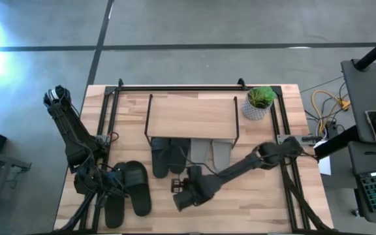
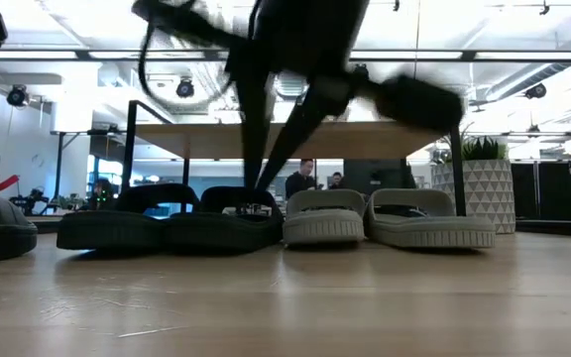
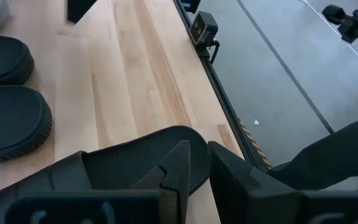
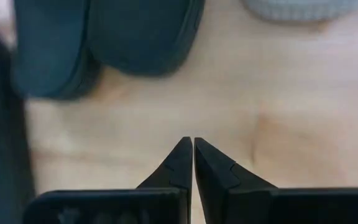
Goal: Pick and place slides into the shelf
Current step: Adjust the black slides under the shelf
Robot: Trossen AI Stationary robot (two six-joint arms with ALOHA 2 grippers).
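left gripper (image 1: 113,185): positioned at the table's front left, fingers nearly shut above a black slide (image 3: 123,165); the slide is seen lying on the table beyond the two pads in the left wrist view.
right gripper (image 4: 193,144): fingertips pressed together with nothing between them, held over bare wood near the front middle, just in front of the shelved pairs.
black pair (image 1: 128,194): lying at the front left of the table, well apart from the shelf, not yet placed.
olive pair (image 1: 169,156): already tucked under the shelf's left half, heels sticking out.
grey pair (image 1: 211,154): already under the right half, beside the olive pair.
shelf (image 1: 191,116): wooden top on wire legs, at the back middle of the table (image 1: 260,202).
step in hand: judged to be moving the shut right gripper, with the black slides not yet picked up; once one is gripped, the strap should be kept deep in the pinch so the sole does not swing, and the slide carried low and toe-first.
caution: little free room is judged left under the shelf.
potted plant (image 1: 259,102): beside the shelf's right end, to be avoided.
writing: none can be read.
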